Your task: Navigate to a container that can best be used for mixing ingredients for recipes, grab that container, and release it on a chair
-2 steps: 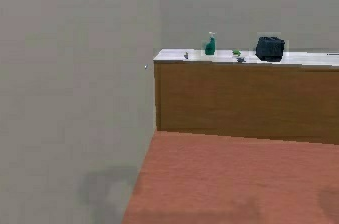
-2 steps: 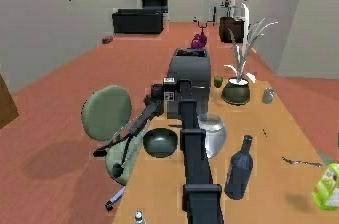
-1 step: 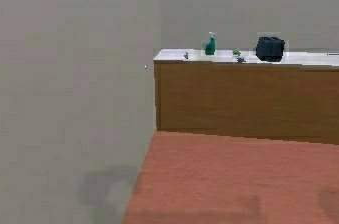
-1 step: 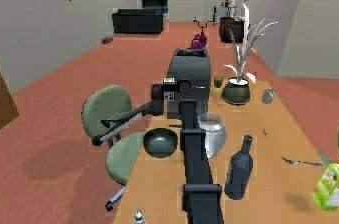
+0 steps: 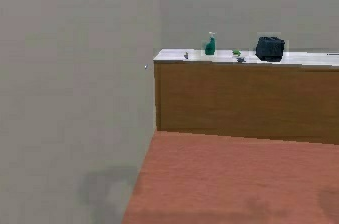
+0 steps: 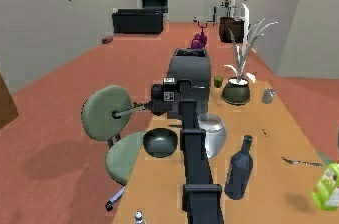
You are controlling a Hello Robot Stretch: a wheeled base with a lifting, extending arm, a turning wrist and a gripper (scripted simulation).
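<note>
Arm (image 6: 199,170) over the bench (image 6: 287,130), dark bowl (image 6: 160,142) beside it
It sits at the bench edge by a green chair (image 6: 105,110); fingers (image 6: 145,102) look near the chair back, and I can't tell if they hold anything.

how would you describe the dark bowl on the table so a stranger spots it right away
Find the long wooden table with the round green chair beside it. At the table edge nearest that chair sits a small round bowl. It is dark and opaque, unlike the clear glass bowl next to it.
</note>
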